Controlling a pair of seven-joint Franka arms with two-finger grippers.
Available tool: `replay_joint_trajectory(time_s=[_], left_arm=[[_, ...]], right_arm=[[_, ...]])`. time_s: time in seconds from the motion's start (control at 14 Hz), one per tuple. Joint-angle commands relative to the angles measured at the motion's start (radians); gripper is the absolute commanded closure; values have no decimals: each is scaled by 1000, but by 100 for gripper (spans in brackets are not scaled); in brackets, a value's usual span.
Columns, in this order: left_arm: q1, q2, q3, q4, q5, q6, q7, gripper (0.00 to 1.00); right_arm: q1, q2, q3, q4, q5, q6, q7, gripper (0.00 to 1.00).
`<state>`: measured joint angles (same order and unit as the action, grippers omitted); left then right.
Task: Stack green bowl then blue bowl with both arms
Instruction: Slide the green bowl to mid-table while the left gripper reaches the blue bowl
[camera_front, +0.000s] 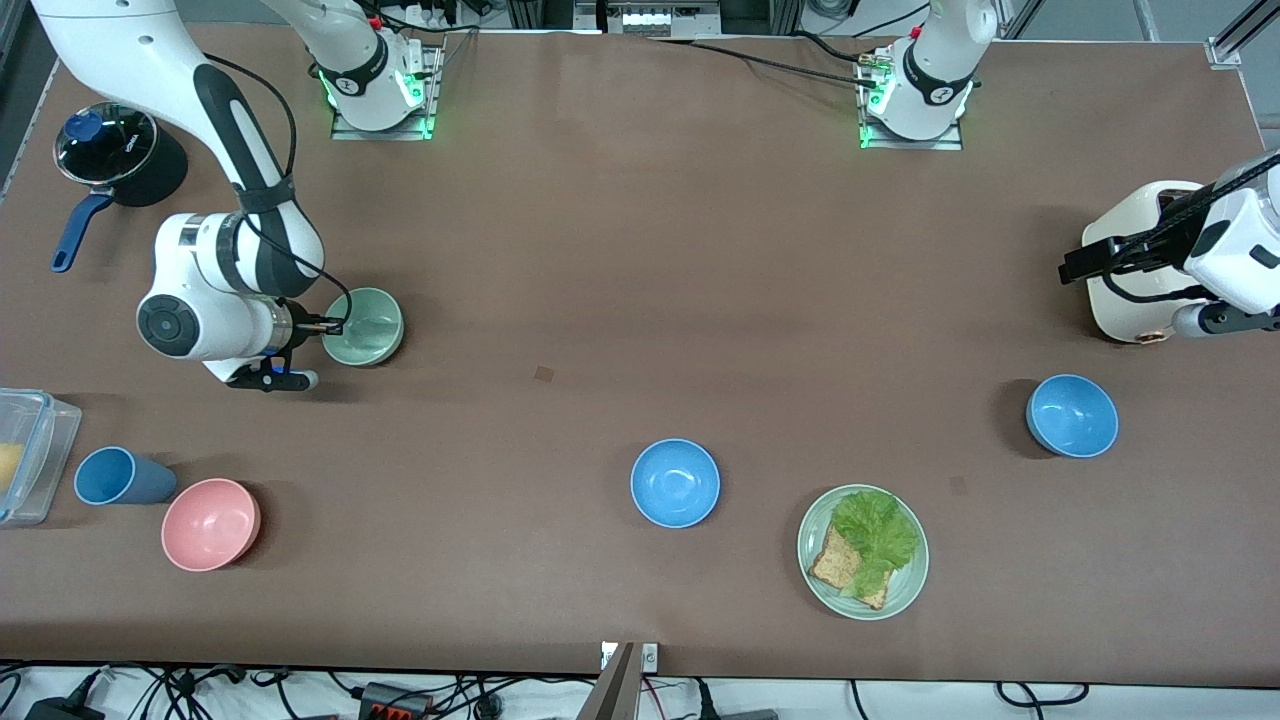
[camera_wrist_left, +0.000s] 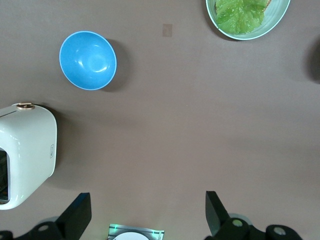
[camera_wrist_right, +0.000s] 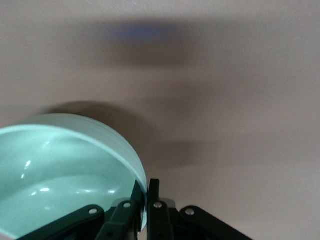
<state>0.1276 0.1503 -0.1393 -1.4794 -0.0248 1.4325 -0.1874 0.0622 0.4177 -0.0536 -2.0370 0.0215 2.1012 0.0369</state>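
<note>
Right gripper (camera_front: 325, 326) is low at the green bowl (camera_front: 364, 326), toward the right arm's end of the table. Its fingers (camera_wrist_right: 150, 200) are pinched together on the bowl's rim, 1 inside and 1 outside, as the right wrist view shows. Whether the bowl rests on the table (camera_front: 640, 250) or is just lifted cannot be told.

Left gripper (camera_front: 1075, 265) hangs in the air over the white toaster (camera_front: 1130, 270) at the left arm's end of the table. In the left wrist view its fingers (camera_wrist_left: 215, 212) stand wide apart with nothing between them.

2 blue bowls, both upright and empty. 1 blue bowl (camera_front: 675, 483) sits near the middle of the table, close to the front camera. The other blue bowl (camera_front: 1072, 416) sits toward the left arm's end, nearer the front camera than the toaster and well apart from the 1st.

Green plate (camera_front: 862, 551) with lettuce (camera_front: 878, 530) and toast (camera_front: 838, 565) lies between the 2 blue bowls, nearer the camera than both.

Toward the right arm's end: pink bowl (camera_front: 210, 524) just beside a blue cup (camera_front: 120, 477) standing upright, a clear plastic box (camera_front: 30, 450) at the table edge, and a dark pot (camera_front: 115, 150) with a glass lid and blue handle, farther from the camera than the green bowl.
</note>
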Motion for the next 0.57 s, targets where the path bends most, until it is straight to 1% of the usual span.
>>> replay_joint_trajectory(time_s=[0.0,0.14,0.21,0.29,0.36,0.43,0.5], left_arm=[[4,-14,-3,-2,11,-23,8,0],[6,-14,-3,-2,11,-24,8,0],[6,-14,-3,-4,11,-29,8,0],[6,-14,-3,-4,14,-35,14,0],[4,-14,-3,-1,19,-35,16,0],[7,-14,-3,-2,14,-38,17,0],[7,-14,-3,-2,13,-38,17,0]], right_arm=[[19,-2,20,58,17,-30,-2,100],[48,1,78,157,26,-122,14,100],[60,1,110,190,85,-136,17,100],[77,4,129,211,144,-135,15,100],[117,6,141,239,176,-135,15,100],[175,25,141,274,179,-136,43,100],[217,45,143,302,179,-139,111,100]])
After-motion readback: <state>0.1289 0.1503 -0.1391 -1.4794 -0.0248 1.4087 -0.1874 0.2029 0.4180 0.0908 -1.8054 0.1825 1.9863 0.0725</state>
